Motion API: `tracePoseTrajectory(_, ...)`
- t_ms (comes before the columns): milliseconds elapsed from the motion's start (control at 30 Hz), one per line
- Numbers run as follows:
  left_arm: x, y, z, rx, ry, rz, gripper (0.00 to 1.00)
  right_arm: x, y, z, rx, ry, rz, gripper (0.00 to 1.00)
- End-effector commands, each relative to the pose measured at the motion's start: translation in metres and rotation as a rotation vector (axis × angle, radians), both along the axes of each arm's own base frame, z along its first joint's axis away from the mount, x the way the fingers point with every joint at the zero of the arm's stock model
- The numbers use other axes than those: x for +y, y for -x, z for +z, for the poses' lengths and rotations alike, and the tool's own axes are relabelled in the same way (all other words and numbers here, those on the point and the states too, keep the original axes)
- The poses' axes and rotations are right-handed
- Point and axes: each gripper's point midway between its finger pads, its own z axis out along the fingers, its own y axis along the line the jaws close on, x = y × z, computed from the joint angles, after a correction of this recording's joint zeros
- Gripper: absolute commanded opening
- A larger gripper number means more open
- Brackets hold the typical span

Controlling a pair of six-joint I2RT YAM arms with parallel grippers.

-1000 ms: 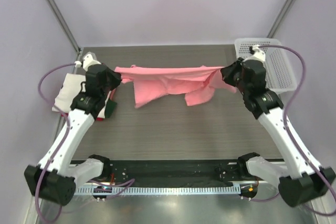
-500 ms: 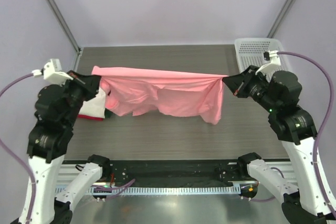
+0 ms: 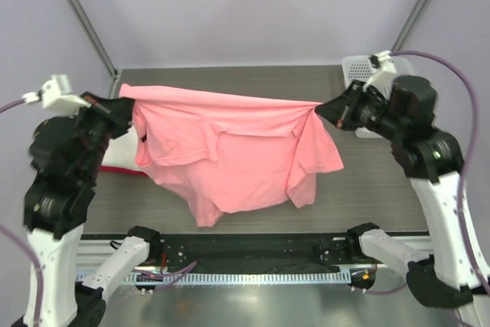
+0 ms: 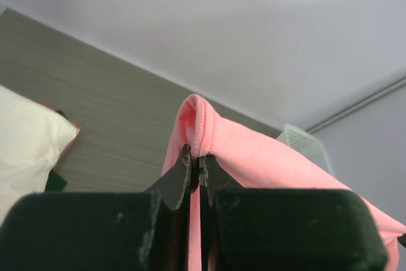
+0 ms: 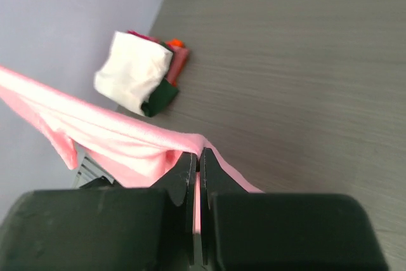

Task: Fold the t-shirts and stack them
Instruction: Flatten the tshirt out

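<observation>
The salmon-pink t-shirt [image 3: 237,158] hangs spread in the air between both arms, well above the table. My left gripper [image 3: 126,96] is shut on its left top corner, seen pinched in the left wrist view [image 4: 196,157]. My right gripper [image 3: 320,106] is shut on its right top corner, also pinched in the right wrist view [image 5: 198,155]. A folded white t-shirt [image 5: 133,71] lies on a stack with a red one [image 5: 179,61] and a dark green piece at the table's left edge; only part of the white one and a red edge [image 3: 122,168] show in the top view.
The white mesh basket [image 3: 360,70] stands at the back right corner, partly behind my right arm. The dark wood-grain table [image 3: 230,82] runs under the hanging shirt. Metal frame posts rise at both back corners.
Both arms have risen, lifting the pink shirt higher above the table. It went from a bunched strip to hanging open and full length.
</observation>
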Motion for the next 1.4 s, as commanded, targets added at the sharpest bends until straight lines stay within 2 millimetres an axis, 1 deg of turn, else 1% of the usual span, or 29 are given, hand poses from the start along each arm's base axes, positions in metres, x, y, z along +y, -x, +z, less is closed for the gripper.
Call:
tracePoseTrajectory(0,-0.021,-0.083,-0.057,0.156,-0.008,0.011,0.00,0.010,-0.074,-0.044,0.093,0.057,-0.042,0.01)
tracePoseTrajectory(33,-0.030,-0.106,-0.070,0.168,0.000,-0.007,0.00,0.014,-0.094,-0.052,0.114,0.065,-0.048,0.01)
tracePoseTrajectory(67,-0.038,-0.122,-0.080,0.186,0.018,-0.018,0.00,0.018,-0.125,-0.078,0.183,0.083,-0.059,0.01)
tracePoseTrajectory(100,-0.045,-0.153,-0.109,0.257,0.004,-0.012,0.00,0.021,-0.149,-0.068,0.145,0.076,-0.068,0.01)
tracePoseTrajectory(167,-0.049,-0.188,-0.115,0.250,0.011,0.018,0.00,0.012,-0.187,-0.077,0.146,0.100,-0.137,0.02)
tracePoseTrajectory(200,-0.049,-0.206,-0.126,0.276,-0.002,0.045,0.00,0.008,-0.216,-0.092,0.158,0.115,-0.176,0.11)
tracePoseTrajectory(233,-0.053,-0.232,-0.159,0.353,-0.026,0.058,0.10,0.004,-0.228,-0.098,0.162,0.127,-0.207,0.61)
tracePoseTrajectory(267,-0.057,-0.248,-0.149,0.342,-0.020,0.057,0.38,-0.005,-0.240,-0.109,0.175,0.152,-0.263,0.81)
tracePoseTrajectory(300,-0.063,-0.258,-0.157,0.379,-0.031,0.032,0.85,-0.009,-0.247,-0.125,0.209,0.162,-0.285,0.88)
tracePoseTrajectory(333,-0.065,-0.263,-0.199,0.524,-0.072,0.028,0.97,-0.008,-0.246,-0.132,0.226,0.164,-0.279,0.91)
tracePoseTrajectory(367,-0.069,-0.266,-0.182,0.512,-0.075,0.013,1.00,-0.004,-0.240,-0.139,0.242,0.161,-0.254,0.91)
tracePoseTrajectory(400,-0.067,-0.262,-0.194,0.554,-0.107,0.015,1.00,-0.005,-0.229,-0.151,0.251,0.158,-0.241,0.91)
tracePoseTrajectory(467,-0.065,-0.250,-0.192,0.541,-0.112,0.020,1.00,-0.007,-0.214,-0.168,0.276,0.162,-0.238,0.85)
tracePoseTrajectory(500,-0.061,-0.235,-0.219,0.588,-0.120,0.024,1.00,-0.012,-0.199,-0.195,0.326,0.183,-0.244,0.83)
tracePoseTrajectory(533,-0.060,-0.233,-0.216,0.550,-0.092,0.035,1.00,-0.015,-0.186,-0.191,0.311,0.184,-0.247,0.79)
tracePoseTrajectory(567,-0.056,-0.217,-0.196,0.490,-0.062,0.039,0.99,-0.019,-0.176,-0.198,0.325,0.193,-0.257,0.77)
tracePoseTrajectory(600,-0.052,-0.200,-0.231,0.549,-0.066,0.046,1.00,-0.026,-0.160,-0.224,0.376,0.222,-0.271,0.75)
tracePoseTrajectory(667,-0.045,-0.182,-0.222,0.490,0.015,0.080,1.00,-0.035,-0.139,-0.227,0.370,0.238,-0.291,0.71)
tracePoseTrajectory(700,-0.039,-0.171,-0.245,0.527,0.030,0.097,1.00,-0.044,-0.123,-0.250,0.413,0.271,-0.313,0.68)
tracePoseTrajectory(733,-0.039,-0.163,-0.250,0.533,0.042,0.094,1.00,-0.047,-0.114,-0.256,0.418,0.279,-0.319,0.65)
tracePoseTrajectory(767,-0.042,-0.156,-0.253,0.539,0.055,0.062,1.00,-0.051,-0.105,-0.254,0.408,0.279,-0.328,0.64)
tracePoseTrajectory(800,-0.043,-0.147,-0.249,0.526,0.063,0.044,0.99,-0.054,-0.091,-0.270,0.440,0.293,-0.328,0.64)
tracePoseTrajectory(833,-0.047,-0.136,-0.262,0.557,0.067,0.014,1.00,-0.053,-0.083,-0.275,0.453,0.288,-0.316,0.59)
tracePoseTrajectory(900,-0.061,-0.121,-0.264,0.566,0.093,-0.081,1.00,-0.053,-0.067,-0.288,0.481,0.283,-0.299,0.56)
tracePoseTrajectory(967,-0.068,-0.106,-0.283,0.612,0.108,-0.128,1.00,-0.052,-0.057,-0.298,0.510,0.280,-0.291,0.56)
tracePoseTrajectory(1100,-0.103,-0.070,-0.305,0.693,0.152,-0.258,0.90,-0.049,-0.038,-0.335,0.613,0.262,-0.283,0.49)
tracePoseTrajectory(1267,-0.135,-0.032,-0.329,0.761,0.125,-0.332,0.85,-0.059,-0.030,-0.350,0.636,0.275,-0.345,0.52)
tracePoseTrajectory(1300,-0.144,-0.018,-0.343,0.801,0.120,-0.350,0.85,-0.060,-0.028,-0.352,0.639,0.280,-0.350,0.53)
tracePoseTrajectory(1367,-0.148,-0.007,-0.355,0.823,0.107,-0.343,0.85,-0.061,-0.027,-0.353,0.639,0.283,-0.354,0.54)
